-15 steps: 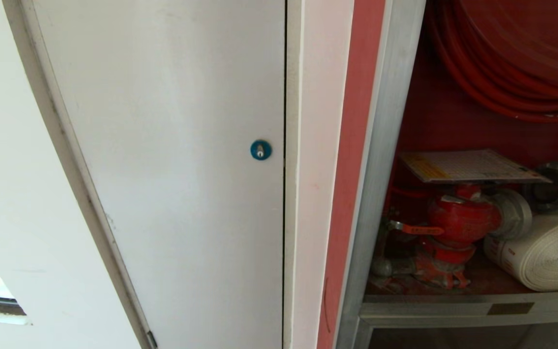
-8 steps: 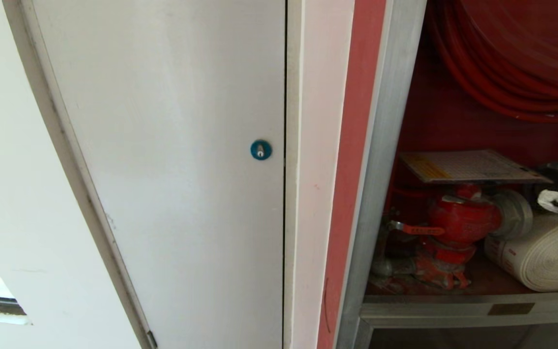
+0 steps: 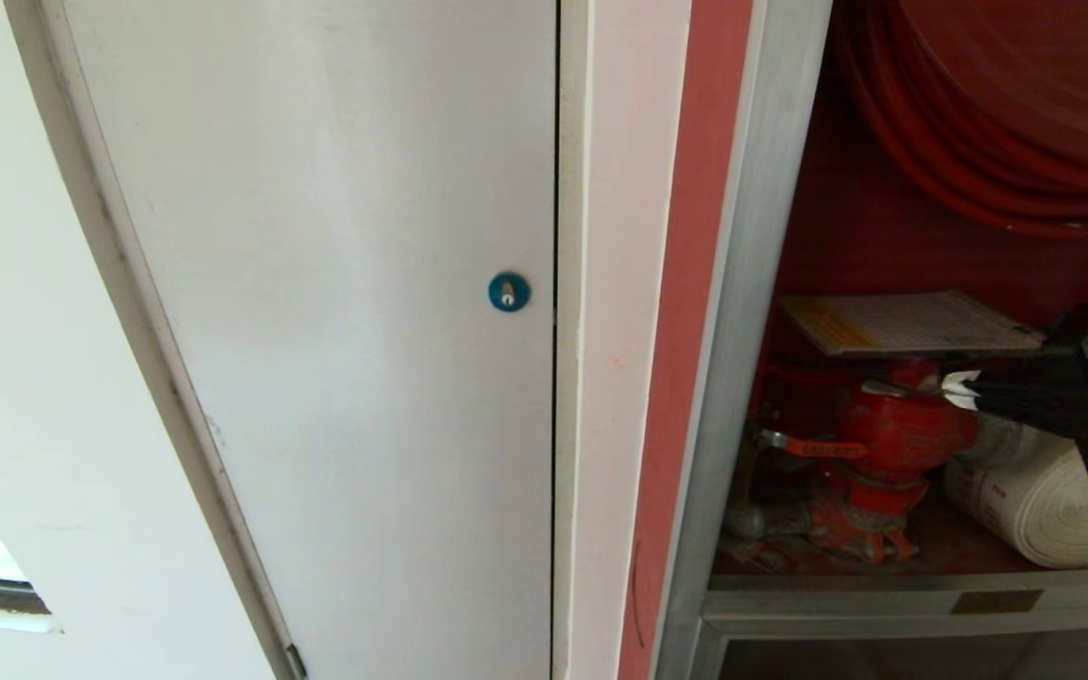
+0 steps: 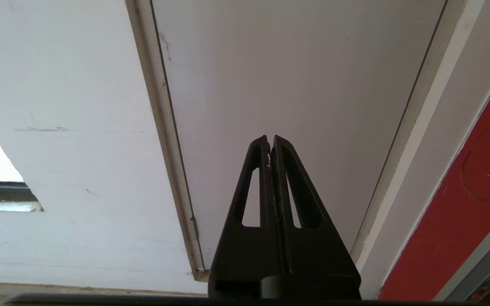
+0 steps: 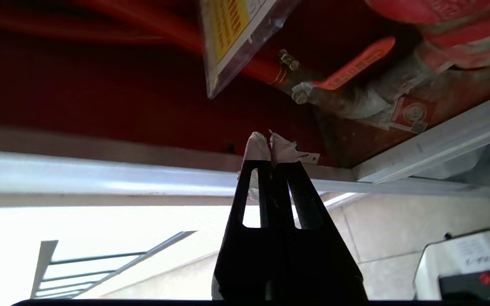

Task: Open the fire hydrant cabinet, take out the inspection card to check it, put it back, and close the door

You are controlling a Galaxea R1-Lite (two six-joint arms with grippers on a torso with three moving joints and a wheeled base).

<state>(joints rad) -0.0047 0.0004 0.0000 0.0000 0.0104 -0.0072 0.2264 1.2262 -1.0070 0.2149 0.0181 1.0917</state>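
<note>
The fire hydrant cabinet (image 3: 756, 283) stands open at the right of the head view, showing its red inside, hose reel (image 3: 997, 113), red valve (image 3: 893, 425) and white rolled hose (image 3: 1063, 510). Its door is out of view. The inspection card (image 3: 912, 323) lies flat on top of the valve; its yellowish header end (image 5: 232, 34) also shows in the right wrist view. My right gripper (image 3: 958, 389) reaches in from the right, shut and empty, with white-taped tips (image 5: 270, 146) just below the card's near edge. My left gripper (image 4: 269, 140) is shut, parked before the white panel.
A plain white panel door (image 3: 336, 331) with a blue round lock (image 3: 508, 292) fills the left and middle. The cabinet's aluminium bottom rail (image 3: 922, 600) runs under the valve. A red lever handle (image 5: 355, 63) juts from the pipework near the card.
My right arm has come into the head view from the right edge and moved left in front of the hose coupling, up to the valve under the card. The left arm kept still.
</note>
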